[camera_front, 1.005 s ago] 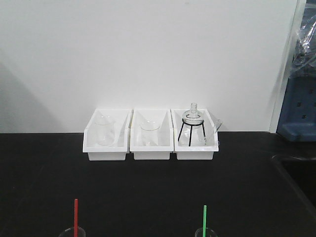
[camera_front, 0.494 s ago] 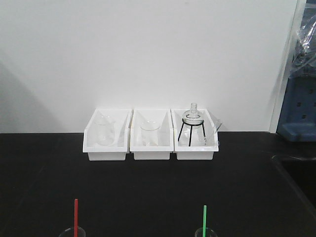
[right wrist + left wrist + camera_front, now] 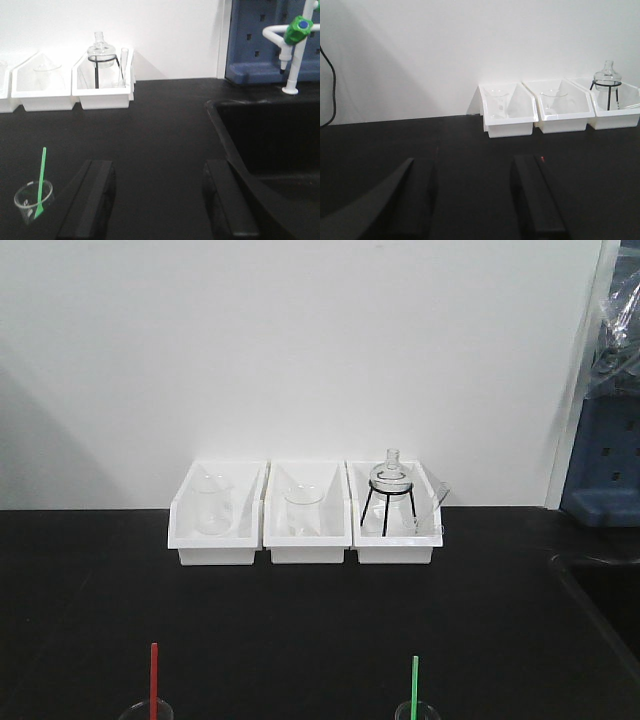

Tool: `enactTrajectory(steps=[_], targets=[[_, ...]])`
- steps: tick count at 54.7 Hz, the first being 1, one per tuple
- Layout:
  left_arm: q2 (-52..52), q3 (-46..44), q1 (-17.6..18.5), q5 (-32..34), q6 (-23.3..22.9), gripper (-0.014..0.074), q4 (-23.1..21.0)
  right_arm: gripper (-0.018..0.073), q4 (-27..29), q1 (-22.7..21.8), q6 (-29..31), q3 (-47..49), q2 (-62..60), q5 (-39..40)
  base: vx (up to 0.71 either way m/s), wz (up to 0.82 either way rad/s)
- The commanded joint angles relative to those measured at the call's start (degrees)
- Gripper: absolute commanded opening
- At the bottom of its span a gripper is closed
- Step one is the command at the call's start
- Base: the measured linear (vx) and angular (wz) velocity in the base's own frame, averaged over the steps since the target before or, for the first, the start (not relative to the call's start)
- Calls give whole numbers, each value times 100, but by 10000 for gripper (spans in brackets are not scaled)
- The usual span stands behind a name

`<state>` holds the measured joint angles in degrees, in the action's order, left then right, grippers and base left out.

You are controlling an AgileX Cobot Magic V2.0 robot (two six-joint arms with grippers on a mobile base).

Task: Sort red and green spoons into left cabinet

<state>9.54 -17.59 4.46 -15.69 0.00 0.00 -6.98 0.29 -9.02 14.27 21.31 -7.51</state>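
We hold our left end effector (image 3: 475,200) well above the black surface (image 3: 470,145), its two dark fingers spread wide with nothing between them. Our right end effector (image 3: 157,200) is spread just as wide and grips nothing. The red spoon (image 3: 153,675) stands upright in a small glass beaker (image 3: 147,710) at the near edge of the surface, on the left. The green spoon (image 3: 414,680) stands in a second beaker (image 3: 417,710), well apart to the right. Three white bins (image 3: 307,540) sit side by side against the wall (image 3: 300,360), holding glassware. The rightmost one carries a flask (image 3: 390,475) on a black tripod (image 3: 384,515). A sink (image 3: 270,125) lies on the right.
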Motion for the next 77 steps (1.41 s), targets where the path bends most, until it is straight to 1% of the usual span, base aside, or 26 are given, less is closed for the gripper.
enactTrajectory(steps=[1, 9, 14, 19, 22, 26, 29, 33, 36, 40, 41, 44, 47, 51, 56, 66, 77], targets=[[367, -202, 18, 639, -42, 479, -214, 468, -33, -17, 38, 205, 514, 1114, 0, 0], [1064, -202, 18, 1194, 0, 479, -709, 468, -31, -10, 5, 205, 1473, 2142, 0, 0], [1656, -202, 18, 1635, 0, 479, -709, 467, -140, -10, 1, 237, 2192, 2684, 0, 0], [2217, -207, 18, 2175, 0, 479, -709, 467, -514, -10, -146, 338, 2799, 3299, 0, 0], [2607, -207, 20, 2620, 0, 479, -709, 467, -978, -10, -419, 472, 3199, 3690, 0, 0], [3029, -207, 74, 3157, -41, 479, -709, 467, -1679, -10, -1008, 687, 3577, 4009, 0, 0], [3327, -207, 172, 3511, -71, 479, -709, 467, -2112, -10, -1444, 883, 3818, 4133, 0, 0], [3759, -207, 368, 4035, -295, 479, -629, 467, -2848, -10, -2123, 1168, 4220, 4174, 0, 0], [4022, -207, 490, 4370, -504, 479, -425, 467, -3342, -10, -2443, 1330, 4461, 4178, 0, 0], [4436, -212, 665, 4819, -918, 479, 0, 467, -3888, -10, -2794, 1566, 4837, 4254, 0, 0], [4579, -212, 708, 4989, -1038, 479, 192, 467, -3969, -10, -2862, 1605, 4940, 4286, 0, 0], [4924, -212, 767, 5340, -1262, 479, 569, 467, -4150, -10, -3060, 1732, 5136, 4408, 0, 0], [5317, -253, 772, 5753, -1572, 479, 1050, 467, -4263, -10, -3287, 1854, 5360, 4590, 0, 0], [5748, -385, 772, 6024, -1920, 479, 1424, 467, -4256, -10, -3400, 1950, 5567, 4803, 0, 0], [6290, -697, 772, 6056, -2158, 479, 1581, 467, -4261, -10, -3406, 2030, 5752, 4906, 0, 0], [7067, -1351, 772, 6038, -2146, 479, 1606, 467, -4280, -10, -3377, 2031, 5796, 4870, 0, 0], [7759, -1833, 772, 5827, -2154, 479, 2052, 467, -4261, -10, -3256, 2031, 5796, 4870, 0, 0]])
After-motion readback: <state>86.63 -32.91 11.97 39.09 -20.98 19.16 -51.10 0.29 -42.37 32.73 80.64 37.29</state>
